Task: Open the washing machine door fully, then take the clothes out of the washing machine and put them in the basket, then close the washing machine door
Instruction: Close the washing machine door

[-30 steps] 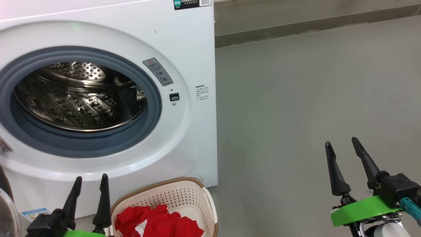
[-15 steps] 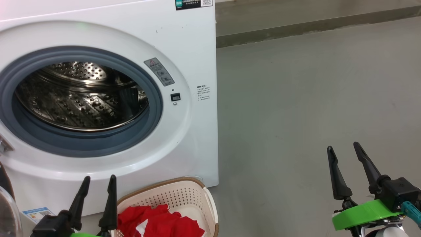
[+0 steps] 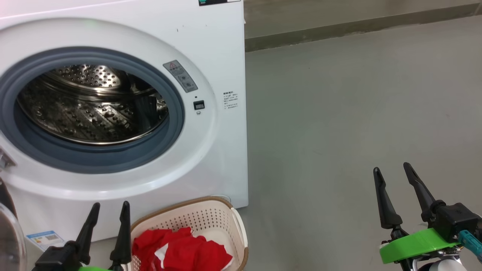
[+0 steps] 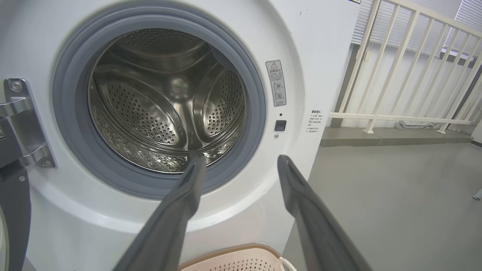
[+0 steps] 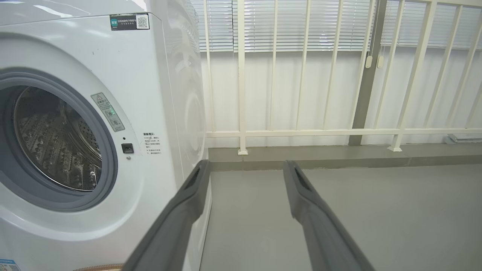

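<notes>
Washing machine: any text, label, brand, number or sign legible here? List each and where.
No words legible on the washing machine; signs alone.
Grey sticker right of the drum: red warning triangle; print too small.
Black label, top front corner: QR code; print blurred.
Printed block below-right of that sticker: too small.
Blue-edged label, bottom left front: too small.

washing machine (image 3: 222, 49): 1 | basket (image 3: 196, 222): 1 | clothes (image 3: 180, 252): 1 heap | left gripper (image 3: 111, 203), right gripper (image 3: 391, 167): 2
</notes>
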You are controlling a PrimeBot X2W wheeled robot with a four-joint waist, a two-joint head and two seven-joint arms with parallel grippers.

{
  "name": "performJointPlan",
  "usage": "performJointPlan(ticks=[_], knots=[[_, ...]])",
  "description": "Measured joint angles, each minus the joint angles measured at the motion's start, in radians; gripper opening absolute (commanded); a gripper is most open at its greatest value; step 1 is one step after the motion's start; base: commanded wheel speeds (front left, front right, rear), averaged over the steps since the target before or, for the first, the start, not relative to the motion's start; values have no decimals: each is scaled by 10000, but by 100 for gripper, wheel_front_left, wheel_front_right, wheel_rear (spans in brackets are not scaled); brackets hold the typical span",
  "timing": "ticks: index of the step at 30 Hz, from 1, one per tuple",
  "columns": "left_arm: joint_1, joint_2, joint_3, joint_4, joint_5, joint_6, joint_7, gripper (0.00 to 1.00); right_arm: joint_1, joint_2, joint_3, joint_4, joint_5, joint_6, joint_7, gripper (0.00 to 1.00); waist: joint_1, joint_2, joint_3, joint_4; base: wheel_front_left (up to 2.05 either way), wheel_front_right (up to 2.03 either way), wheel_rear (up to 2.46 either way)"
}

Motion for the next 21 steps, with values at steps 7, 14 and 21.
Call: performJointPlan(ticks=[7,14,21], knots=[[-6,17,4,-2,-42,0,-2,100,-1,0,-4,42,-8,0,0,100,0,0,27,2,-174,174,0],[-5,84,-167,-50,-132,0,-2,100,-1,0,-12,50,-6,0,0,100,0,0,89,48,-101,101,0],[-5,144,-136,-69,-130,0,-2,100,-1,2,-12,48,-6,0,0,100,0,0,158,100,-15,15,0]])
